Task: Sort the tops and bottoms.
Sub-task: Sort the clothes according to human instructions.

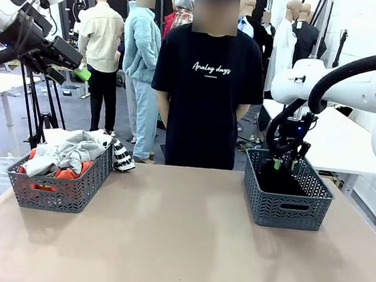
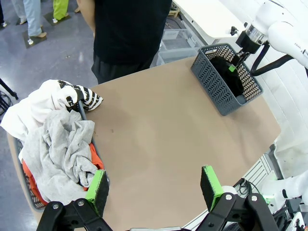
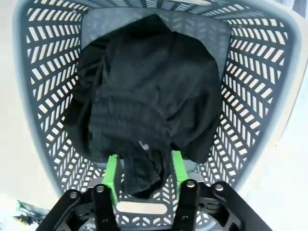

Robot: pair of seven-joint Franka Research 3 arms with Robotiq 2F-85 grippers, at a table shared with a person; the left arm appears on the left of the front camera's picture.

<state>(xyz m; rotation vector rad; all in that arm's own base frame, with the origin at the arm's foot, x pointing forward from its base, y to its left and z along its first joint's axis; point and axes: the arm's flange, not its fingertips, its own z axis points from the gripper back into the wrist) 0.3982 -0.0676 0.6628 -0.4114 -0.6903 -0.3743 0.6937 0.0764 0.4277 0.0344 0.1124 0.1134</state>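
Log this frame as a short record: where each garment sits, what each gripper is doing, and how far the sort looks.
tops: white, light grey and orange cloth shirts heaped in the grey plastic basket on the robot's left
bottoms: plain black cloth garment in the other grey basket
right gripper: jaws partly apart, a fold of the bottoms between the pads
left gripper: open, raised above the table, empty
person: standing at far side
sort: looks done

We find ourselves in a robotics lab set up like a clothes-sorting bench: white robot arms [image 1: 355,84] flank a tan table [image 1: 177,247], camera tripods [image 1: 37,105] and white worktables [image 1: 349,141] stand around.
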